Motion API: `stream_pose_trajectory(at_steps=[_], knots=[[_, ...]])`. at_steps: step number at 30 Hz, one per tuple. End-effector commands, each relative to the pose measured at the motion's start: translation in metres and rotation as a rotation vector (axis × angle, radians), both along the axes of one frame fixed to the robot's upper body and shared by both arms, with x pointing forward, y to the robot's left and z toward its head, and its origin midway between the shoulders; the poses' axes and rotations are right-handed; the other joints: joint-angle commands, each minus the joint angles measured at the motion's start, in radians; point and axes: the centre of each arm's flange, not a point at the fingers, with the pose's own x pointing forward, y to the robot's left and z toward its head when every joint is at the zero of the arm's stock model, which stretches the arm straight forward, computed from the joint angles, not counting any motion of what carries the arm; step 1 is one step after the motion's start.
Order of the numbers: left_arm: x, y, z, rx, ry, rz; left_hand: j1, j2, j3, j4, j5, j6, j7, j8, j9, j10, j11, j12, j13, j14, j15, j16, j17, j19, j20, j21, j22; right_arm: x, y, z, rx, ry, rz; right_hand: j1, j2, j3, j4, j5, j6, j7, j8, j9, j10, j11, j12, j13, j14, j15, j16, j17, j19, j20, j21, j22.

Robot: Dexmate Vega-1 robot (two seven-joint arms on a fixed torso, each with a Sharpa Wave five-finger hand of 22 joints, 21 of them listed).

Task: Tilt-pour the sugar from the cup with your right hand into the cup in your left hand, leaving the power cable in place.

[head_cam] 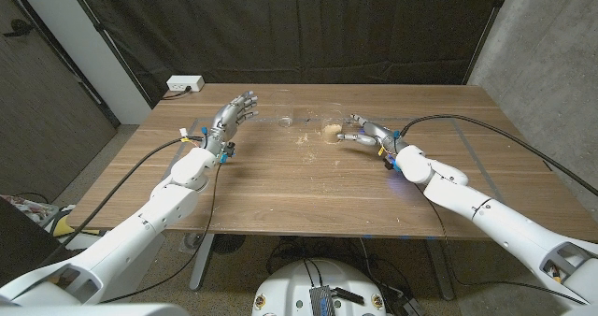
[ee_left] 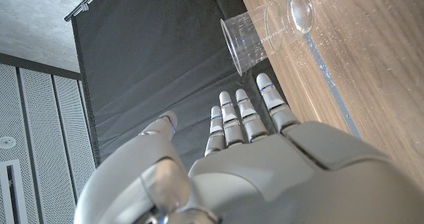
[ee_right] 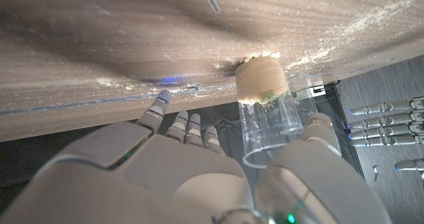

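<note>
My right hand [head_cam: 366,134] has its fingers [ee_right: 187,127] and thumb spread to either side of the sugar cup [ee_right: 271,111], a clear plastic cup standing upright on the bench [head_cam: 308,190] with a plug of tan sugar [ee_right: 260,80] packed in its bottom; in the right wrist view the thumb sits just beside the cup wall and the fingers on the other side, but I cannot tell whether they are actually touching it, so I cannot say whether I am holding it or only cupped around it. In the head view that cup [head_cam: 329,129] stands near the middle of the bench toward the far edge, with my right fingers extended toward it from the right. Loose sugar grains [head_cam: 303,139] are scattered on the wood just beside it. My left hand [head_cam: 232,113] holds nothing: its fingers [ee_left: 233,120] are straight and slightly apart, reaching toward the empty cup [ee_left: 265,32], which is clear, upright on the bench, and a little way beyond my fingertips without touching them. In the head view the empty cup [head_cam: 286,121] stands between my two hands, near the sugar cup but apart from it. A white power strip [head_cam: 184,85] sits at the far left corner of the bench, well apart from both cups. A black curtain [head_cam: 308,26] hangs behind the bench.
</note>
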Motion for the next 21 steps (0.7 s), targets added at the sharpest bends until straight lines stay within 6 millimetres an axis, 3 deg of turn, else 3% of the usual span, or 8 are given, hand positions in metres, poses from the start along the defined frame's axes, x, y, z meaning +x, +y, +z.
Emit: stream_pose_trajectory(at_steps=[1,9,21], knots=[[-0.001,0.007,-0.002,-0.006,-0.008,-0.001,-0.005,0.003,0.003,-0.004,0.002,0.006,0.000,0.004,0.001,0.007,-0.003,0.007,0.002,0.008,0.000,0.008,0.004,0.006,-0.002,-0.003,0.004,0.005,0.022,0.005,0.041,-0.041,0.041,0.013,0.001,0.005,-0.006,0.002,-0.008,0.000,0.007,0.002,-0.003,0.007,0.007,0.003,0.001,0.007,0.005,0.001,-0.007,0.011,-0.007,0.001],[-0.001,0.013,-0.005,-0.011,-0.008,-0.004,-0.006,0.005,0.004,-0.004,0.002,0.008,0.000,0.004,-0.001,0.008,-0.001,0.008,0.002,0.010,-0.001,0.008,0.005,0.009,-0.004,-0.003,0.004,0.006,0.032,0.006,0.055,-0.052,0.067,0.021,0.006,0.007,-0.007,0.000,-0.002,0.003,0.012,0.003,0.009,0.005,0.015,0.005,0.007,0.001,0.008,0.002,0.005,-0.006,-0.004,0.001],[0.001,0.022,-0.008,-0.014,0.005,-0.001,-0.007,0.005,0.005,-0.004,0.002,0.011,0.003,0.005,-0.006,0.012,0.000,0.008,0.002,0.012,-0.002,0.008,0.005,0.010,-0.006,-0.004,0.005,0.018,0.049,0.002,0.074,-0.038,0.098,0.032,0.011,0.009,-0.011,-0.002,-0.003,0.003,0.014,0.003,0.004,0.006,0.016,0.006,0.007,0.009,0.008,0.002,0.008,0.000,-0.004,0.001]])
